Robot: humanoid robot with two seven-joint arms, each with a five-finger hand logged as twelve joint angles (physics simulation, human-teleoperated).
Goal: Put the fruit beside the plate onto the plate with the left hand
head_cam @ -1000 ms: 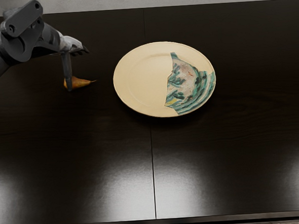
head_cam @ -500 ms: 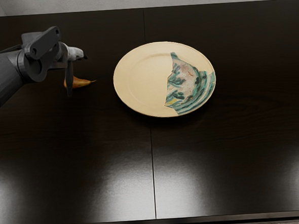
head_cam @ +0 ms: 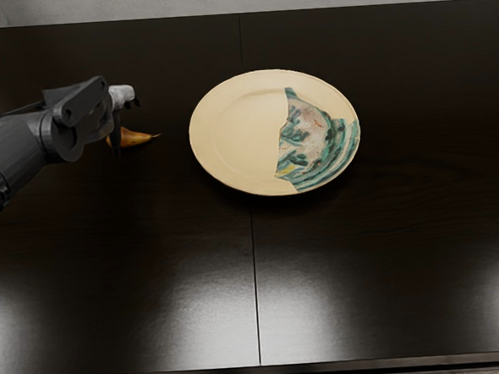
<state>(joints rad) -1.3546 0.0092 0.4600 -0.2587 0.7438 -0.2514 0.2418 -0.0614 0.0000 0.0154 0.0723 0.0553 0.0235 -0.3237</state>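
Note:
A small orange fruit (head_cam: 136, 138) with a pointed tip lies on the dark table, to the left of the plate (head_cam: 229, 133). The plate is cream, with a teal patterned patch on its right half, and nothing lies on it. My left hand (head_cam: 116, 119) comes in from the left edge and hangs low over the fruit's left end. Its fingers are open, and one dark finger points down beside the fruit, hiding that end. The forearm covers most of the palm. The fruit rests on the table, a short gap from the plate's rim.
The dark glossy table (head_cam: 255, 280) runs across the whole view, with a seam down its middle. A pale wall strip lies beyond its far edge. The right arm is out of view.
The left arm has dropped lower and drawn back toward the table's near edge, bringing the hand down close over the fruit. The fruit and the plate have not moved.

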